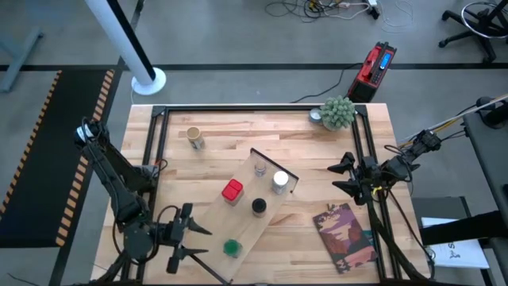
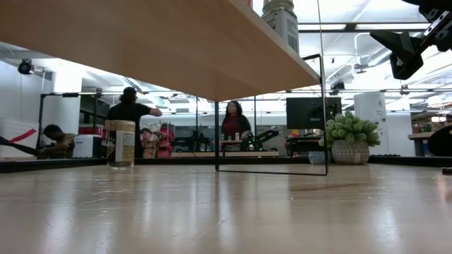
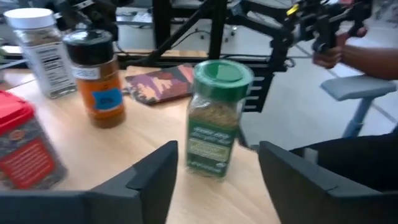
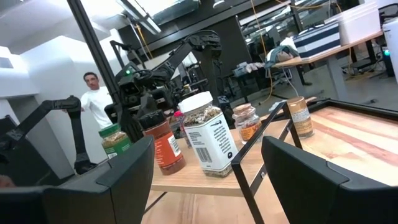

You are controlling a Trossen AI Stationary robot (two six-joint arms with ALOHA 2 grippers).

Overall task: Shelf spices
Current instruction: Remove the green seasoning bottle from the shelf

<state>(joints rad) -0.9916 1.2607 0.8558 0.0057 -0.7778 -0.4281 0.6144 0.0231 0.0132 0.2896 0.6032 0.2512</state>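
The shelf (image 1: 255, 195) is a pale board that lies slantwise over the table's middle, raised on thin black rails. On it stand a red jar (image 1: 232, 191), a black-topped jar (image 1: 259, 206), a white-topped jar (image 1: 280, 180), a clear glass jar (image 1: 259, 168) and, at its near end, a green-topped jar (image 3: 217, 118). A tan-topped jar (image 1: 194, 137) stands on the table at the far left. My left gripper (image 1: 208, 242) is open, level, just short of the green-topped jar, with a finger off to each side and a gap between. My right gripper (image 1: 343, 176) waits open to the right of the shelf.
A fuzzy green potted plant (image 1: 338, 112) stands at the far right corner. A reddish-brown book (image 1: 345, 236) lies at the near right. A black frame (image 1: 262, 110) runs around the tabletop. People stand in the room behind (image 2: 233, 127), and a person's hand (image 3: 339, 53) shows beyond the table.
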